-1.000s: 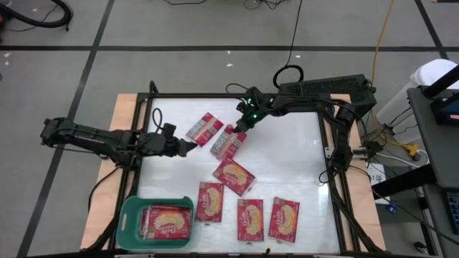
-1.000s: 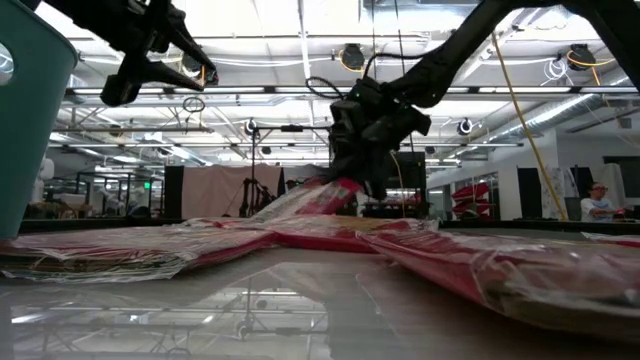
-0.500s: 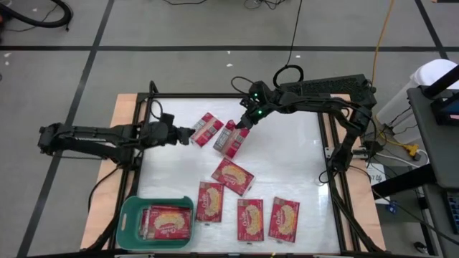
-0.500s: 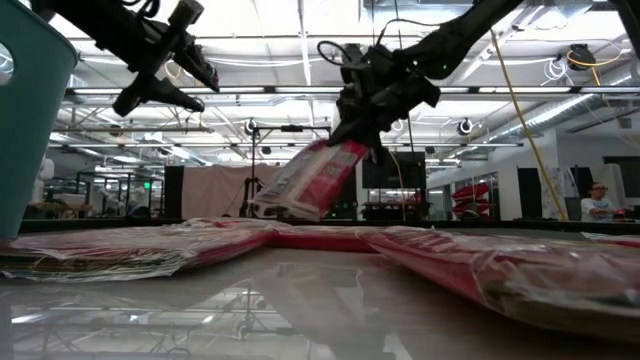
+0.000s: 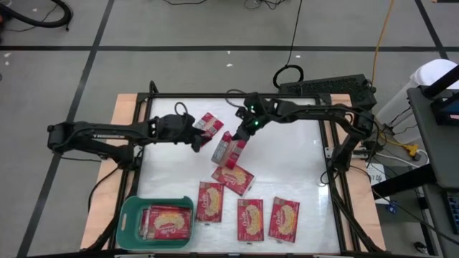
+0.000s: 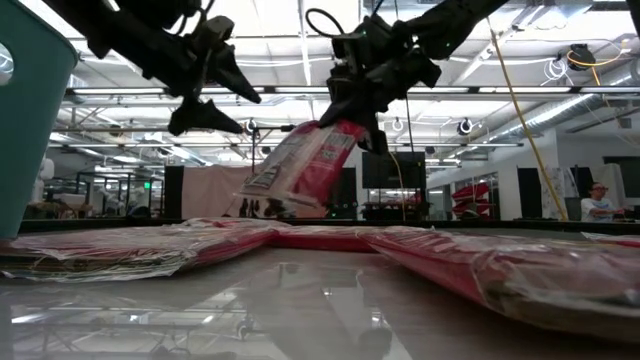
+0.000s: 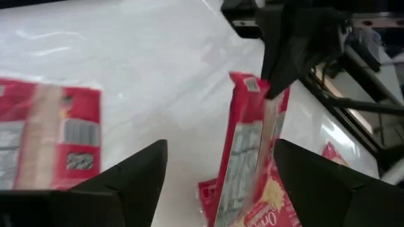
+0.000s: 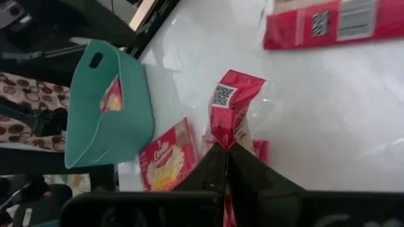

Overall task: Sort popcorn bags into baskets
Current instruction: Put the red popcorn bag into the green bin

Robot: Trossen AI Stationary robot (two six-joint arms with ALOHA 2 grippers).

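Right gripper (image 5: 242,133) pinches lifted popcorn bag (image 5: 229,150) near table centre; left gripper (image 5: 197,140), fingers wide, at its 9 o'clock.

Red popcorn bag (image 5: 228,149) aloft; basket (image 5: 132,212) part-filled.

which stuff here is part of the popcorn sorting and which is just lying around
Part of the job:
- held bag, clamped in the right hand
- bags lying on the table, e.g.
- teal basket, bags already inside
- left hand, open near another bag

Just lying about:
- yellow cable on the floor
- black cable
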